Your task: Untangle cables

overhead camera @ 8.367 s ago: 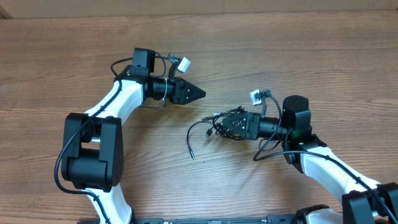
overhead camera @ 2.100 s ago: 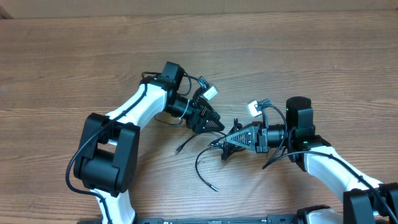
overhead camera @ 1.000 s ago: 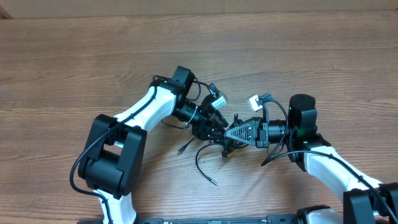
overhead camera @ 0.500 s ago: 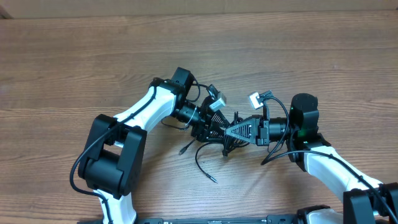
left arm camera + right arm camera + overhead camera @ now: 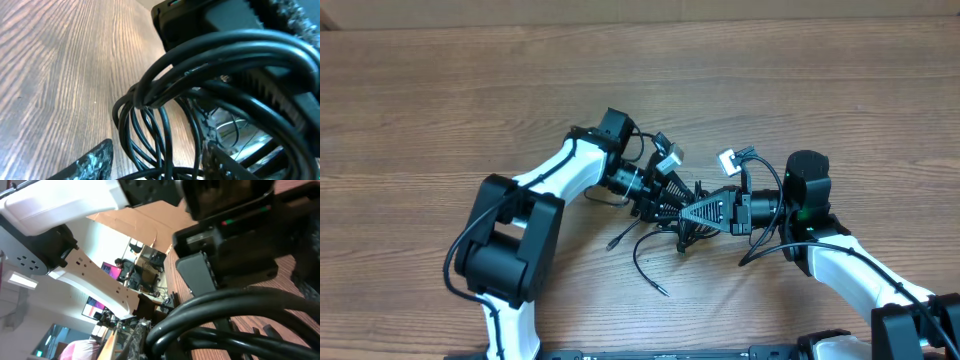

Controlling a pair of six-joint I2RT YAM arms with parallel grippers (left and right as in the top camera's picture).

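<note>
overhead: the left gripper [image 5: 658, 200] has come in from 10 o'clock and now meets the right gripper [image 5: 686, 215], which is clamped shut on the cables [image 5: 678, 238] at the worktop's [image 5: 820, 90] centre, so a two-handed pull can start.
left wrist: the cables crowd its fingers [image 5: 92, 162]; whether they grip, i cannot tell.
right wrist: cable loops cross in front of the fingers.

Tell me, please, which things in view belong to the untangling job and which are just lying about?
For the job: cables; left tool; right tool, shut on the cables.
Not for the job: wooden table; white wrist camera.
</note>
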